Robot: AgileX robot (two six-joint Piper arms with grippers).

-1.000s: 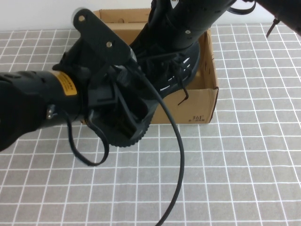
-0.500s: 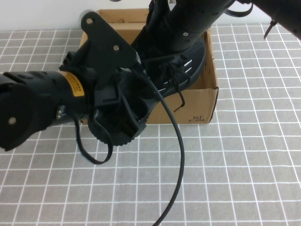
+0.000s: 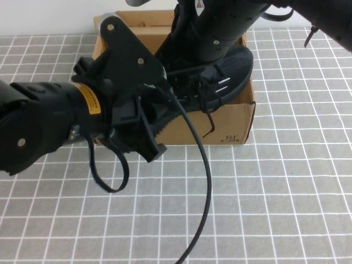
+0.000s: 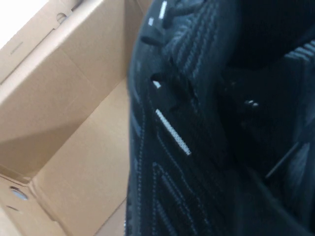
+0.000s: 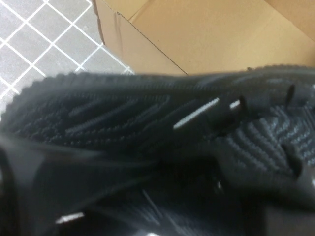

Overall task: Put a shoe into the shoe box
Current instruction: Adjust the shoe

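The black knit shoe [image 3: 226, 74] hangs tilted across the open brown shoe box [image 3: 234, 122], toe toward the box's right wall, heel sole over the front rim. My left gripper [image 3: 158, 126] comes in from the left and is closing on the shoe's heel end. My right gripper [image 3: 193, 61] reaches down from the far side, shut on the shoe's middle; its arm hides it. In the left wrist view the shoe [image 4: 167, 137] fills the right side above the box floor [image 4: 74, 113]. In the right wrist view the shoe [image 5: 147, 123] lies over a box wall [image 5: 206, 34].
The box stands on a grey tiled tabletop [image 3: 286, 192] near the white back wall. A black cable [image 3: 204, 176] loops from the left arm down across the table toward the front edge. The box's lid flap [image 3: 137, 19] stands up at the back.
The shoe has moved to the right, further over the box; its heel still hangs over the front rim. The left arm followed slightly.
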